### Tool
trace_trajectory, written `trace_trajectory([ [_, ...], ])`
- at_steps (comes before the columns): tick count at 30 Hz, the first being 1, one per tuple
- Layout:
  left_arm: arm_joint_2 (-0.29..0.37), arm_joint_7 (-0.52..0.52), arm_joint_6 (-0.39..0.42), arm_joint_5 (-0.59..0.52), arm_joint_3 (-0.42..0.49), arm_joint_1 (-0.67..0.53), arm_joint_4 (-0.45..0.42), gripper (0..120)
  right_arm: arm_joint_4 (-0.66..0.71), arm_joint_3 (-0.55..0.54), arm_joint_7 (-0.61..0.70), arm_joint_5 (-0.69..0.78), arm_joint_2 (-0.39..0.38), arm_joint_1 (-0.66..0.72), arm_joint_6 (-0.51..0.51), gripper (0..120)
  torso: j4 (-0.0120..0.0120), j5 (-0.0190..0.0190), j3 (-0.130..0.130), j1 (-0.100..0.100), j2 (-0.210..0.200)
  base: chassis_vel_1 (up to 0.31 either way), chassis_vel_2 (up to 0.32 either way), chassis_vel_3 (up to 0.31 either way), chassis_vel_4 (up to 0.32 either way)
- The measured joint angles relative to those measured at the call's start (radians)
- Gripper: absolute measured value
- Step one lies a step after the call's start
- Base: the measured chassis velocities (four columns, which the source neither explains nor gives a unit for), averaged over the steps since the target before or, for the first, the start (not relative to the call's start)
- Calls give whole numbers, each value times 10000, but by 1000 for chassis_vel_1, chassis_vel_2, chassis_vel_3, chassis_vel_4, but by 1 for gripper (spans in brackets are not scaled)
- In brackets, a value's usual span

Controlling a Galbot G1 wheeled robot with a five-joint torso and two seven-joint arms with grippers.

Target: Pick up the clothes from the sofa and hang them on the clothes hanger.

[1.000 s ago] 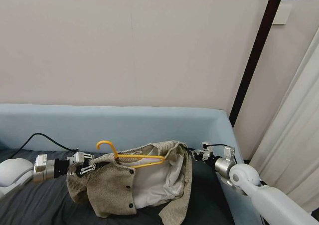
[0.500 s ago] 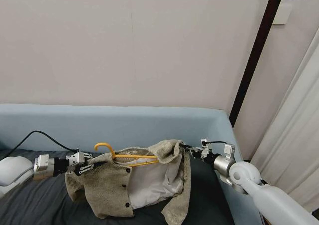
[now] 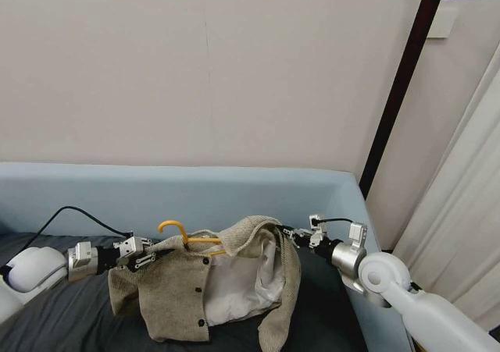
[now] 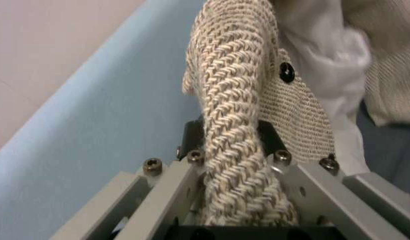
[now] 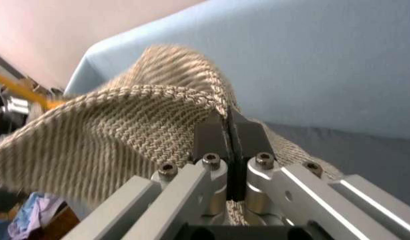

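A beige knit cardigan with a white shirt inside hangs on a yellow hanger, held up over the sofa. My left gripper is shut on the cardigan's left shoulder; the left wrist view shows a thick knit fold pinched between the fingers. My right gripper is shut on the cardigan's right shoulder; in the right wrist view the knit edge sits clamped between the pads. The garment droops between the two grippers, its hem resting on the dark seat.
The light blue sofa back runs behind the garment, over a dark grey seat cushion. A dark brown rack post rises at the right beside a white curtain. A black cable loops off my left arm.
Both grippers have moved closer together and slightly up, bunching the cardigan narrower. The hanger hook shifted right with the garment.
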Motion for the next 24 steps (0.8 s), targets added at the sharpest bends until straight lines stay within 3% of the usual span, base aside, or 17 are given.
trace_trajectory([
  [14, -349, -95, -9, -409, 263, -226, -318, 8, 296, -9, 187, -998, -87, -454, 11, 0, 1, 1, 0, 0, 0, 0, 0, 0, 0],
  [16, -466, -188, -14, -535, 232, -237, -296, 8, 539, 113, 154, -1562, -231, -691, 144, 12, 1, 1, 0, 0, 0, 0, 0, 0, 0],
  [24, -848, -409, -19, -851, 335, -609, -245, 8, 1448, 210, 225, -3514, -661, -1242, 644, 38, -1, 1, 0, 0, 0, 0, 0, 0, 0],
])
